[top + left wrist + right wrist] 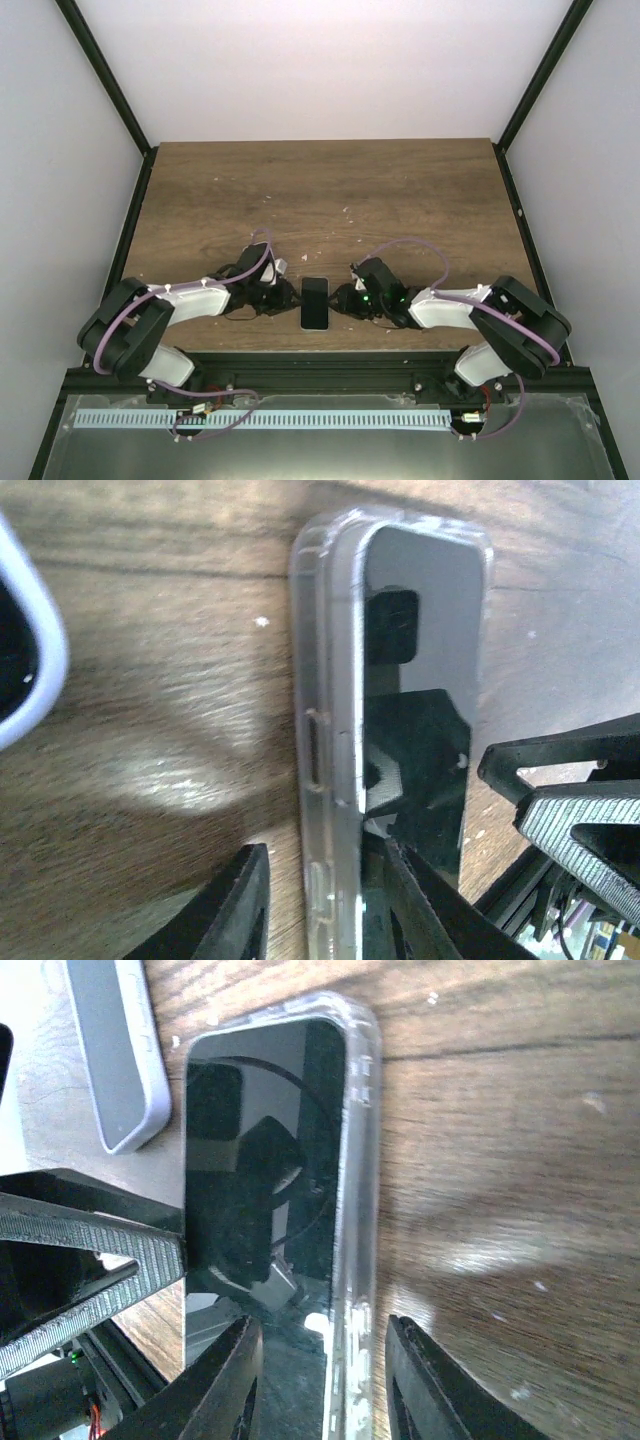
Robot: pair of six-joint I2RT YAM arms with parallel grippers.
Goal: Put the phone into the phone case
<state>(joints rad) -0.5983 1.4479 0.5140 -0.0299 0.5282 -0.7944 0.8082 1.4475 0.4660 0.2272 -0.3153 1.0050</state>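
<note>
The black phone lies flat, screen up, inside the clear phone case near the table's front edge, between my two grippers. In the left wrist view the clear case rims the phone's screen. My left gripper is open and straddles the case's left edge, one finger on the wood and one over the screen. In the right wrist view the case borders the screen. My right gripper is open and straddles the right edge. In the top view the left gripper and right gripper flank the phone.
A grey rounded object lies beyond the phone's far corner; I cannot tell what it is. The other arm's ridged finger shows in each wrist view. The wooden table stretches away behind the arms.
</note>
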